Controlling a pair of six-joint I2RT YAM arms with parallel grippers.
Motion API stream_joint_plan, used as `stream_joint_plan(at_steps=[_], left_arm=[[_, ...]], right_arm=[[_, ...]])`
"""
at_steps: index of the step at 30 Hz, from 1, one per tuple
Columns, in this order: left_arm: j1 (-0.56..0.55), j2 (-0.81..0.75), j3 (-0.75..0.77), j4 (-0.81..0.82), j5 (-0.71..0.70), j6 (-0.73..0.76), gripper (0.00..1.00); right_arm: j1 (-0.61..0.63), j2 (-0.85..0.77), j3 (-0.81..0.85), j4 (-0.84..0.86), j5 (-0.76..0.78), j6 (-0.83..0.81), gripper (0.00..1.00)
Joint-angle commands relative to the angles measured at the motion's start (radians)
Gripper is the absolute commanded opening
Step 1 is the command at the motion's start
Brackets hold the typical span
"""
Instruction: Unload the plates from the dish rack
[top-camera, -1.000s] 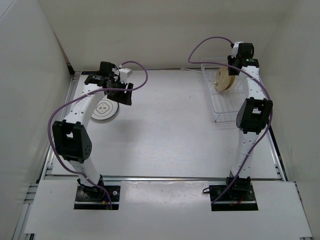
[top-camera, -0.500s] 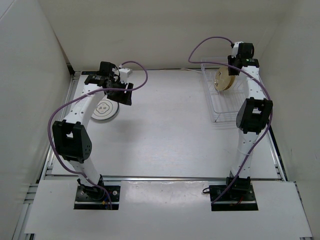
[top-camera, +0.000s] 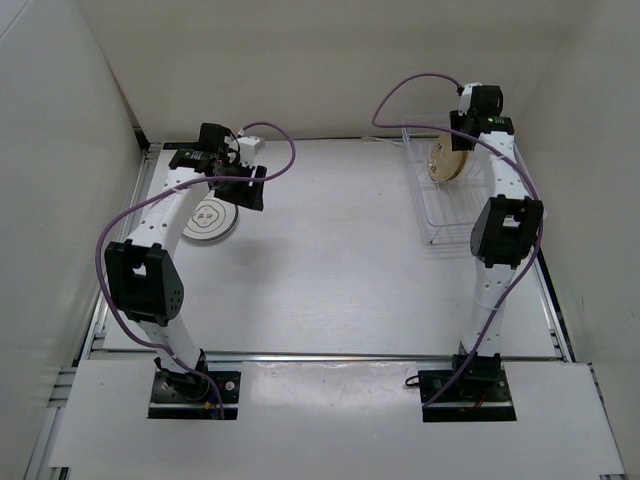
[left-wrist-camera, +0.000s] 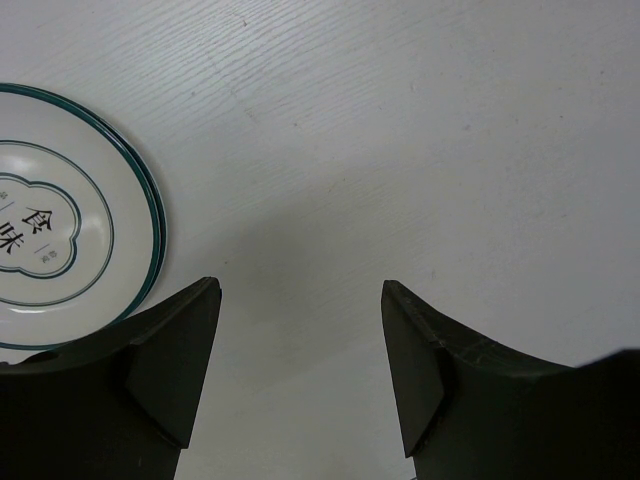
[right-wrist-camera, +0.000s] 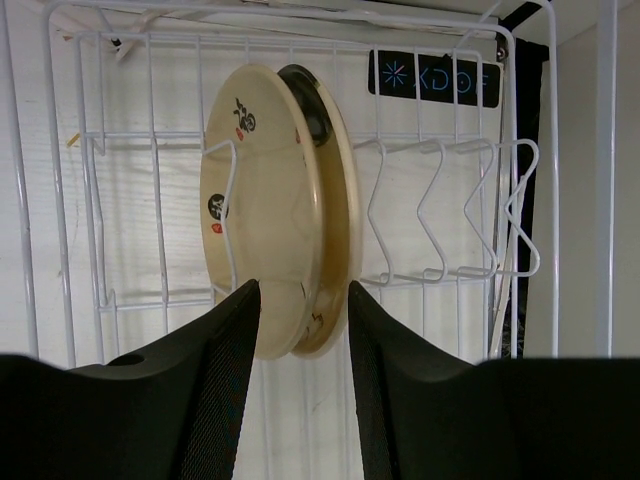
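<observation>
Two plates stand on edge side by side in the white wire dish rack (right-wrist-camera: 430, 210): a tan-beige plate (right-wrist-camera: 265, 200) with small dark and red marks, and a second plate (right-wrist-camera: 335, 190) close behind it with a dark mark near its rim. My right gripper (right-wrist-camera: 300, 290) is open, its jaws straddling the upper rims of both plates, close to their outer faces. From above, the plates (top-camera: 447, 158) sit at the far end of the rack (top-camera: 440, 215), under the right gripper (top-camera: 458, 140). A pale grey plate (left-wrist-camera: 60, 250) with a dark rim lies flat on the table (top-camera: 211, 219). My left gripper (left-wrist-camera: 300, 300) hangs open and empty beside it (top-camera: 240, 188).
The rack's empty wire dividers (right-wrist-camera: 440, 220) stand to the right of the plates. A dark label (right-wrist-camera: 435, 75) lies on the table, seen through the rack's wires. White walls enclose the table on three sides. Purple cables (top-camera: 410, 90) loop off both wrists.
The right gripper's jaws have widened a little around the plates, and its wrist has shifted slightly left. The left arm and the grey plate have not moved.
</observation>
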Motion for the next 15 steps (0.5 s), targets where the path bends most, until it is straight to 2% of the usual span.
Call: stream_joint_plan(at_steps=[1, 15], left_arm=[[0.002, -0.022, 0.017, 0.002, 0.025, -0.005, 0.76], [0.002, -0.031, 0.008, 0.002, 0.025, -0.005, 0.76]], right_arm=[[0.015, -0.063, -0.013, 0.020, -0.010, 0.024, 0.45], [0.015, -0.081, -0.022, 0.043, 0.113, 0.034, 0.46]])
